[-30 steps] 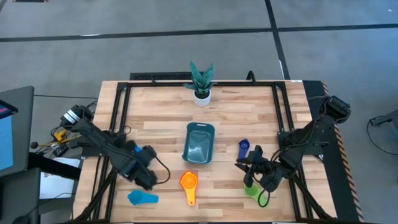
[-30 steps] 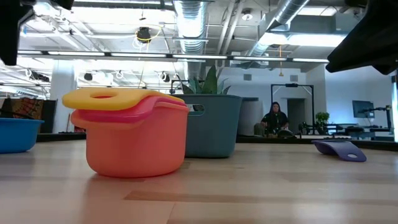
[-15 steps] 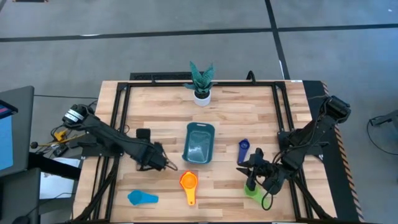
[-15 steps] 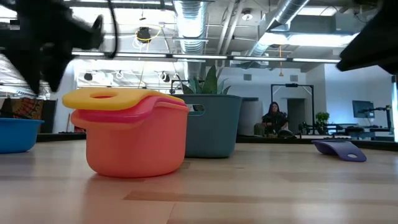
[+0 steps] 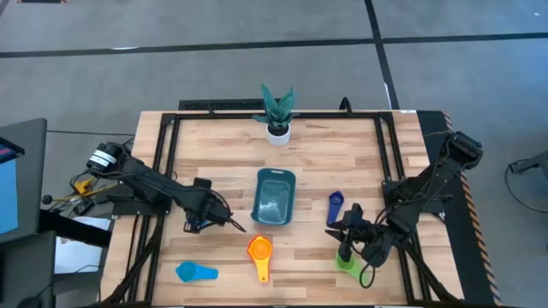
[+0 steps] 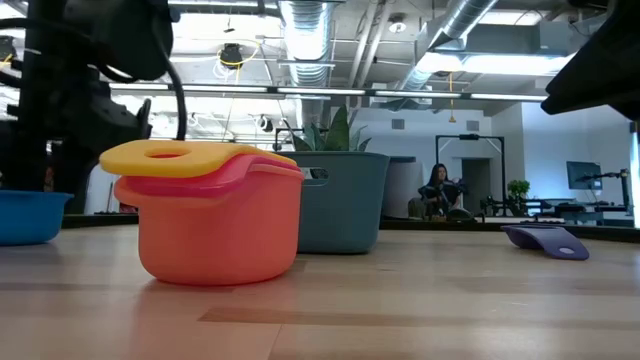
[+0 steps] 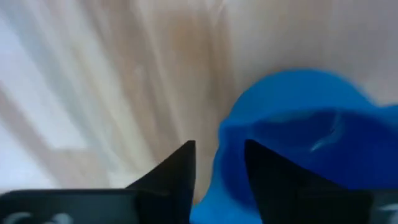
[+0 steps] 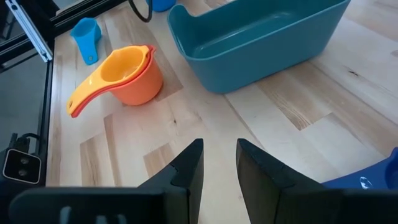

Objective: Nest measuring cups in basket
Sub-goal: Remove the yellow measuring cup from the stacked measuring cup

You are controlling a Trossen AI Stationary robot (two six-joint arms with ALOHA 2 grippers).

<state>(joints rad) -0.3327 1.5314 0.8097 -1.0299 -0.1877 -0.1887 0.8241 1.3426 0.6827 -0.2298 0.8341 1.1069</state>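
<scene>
The dark teal basket stands mid-table. Left of it my left gripper points down, closing on a blue cup, which shows as a blue patch under that arm. An orange cup with red and yellow ones nested inside rests near the front edge. A light blue cup lies at the front left, a dark blue cup right of the basket. My right gripper hovers narrowly open with nothing between its fingers, a green cup beneath its arm. My left gripper has the blue cup's side wall between its two fingers, one finger over the cup's hollow and the other outside. The fingers come from above. Whether the cup's bottom is clear of the table, I cannot tell.
A small white pot with a green plant stands at the far edge. Black frame rails run along the table's left and right sides. Bare wood lies between the basket and the orange cup.
My left gripper has gone from beside the light blue cup toward the table's far edge and toward the basket. The light blue cup, the orange stack and the basket have stayed in place.
</scene>
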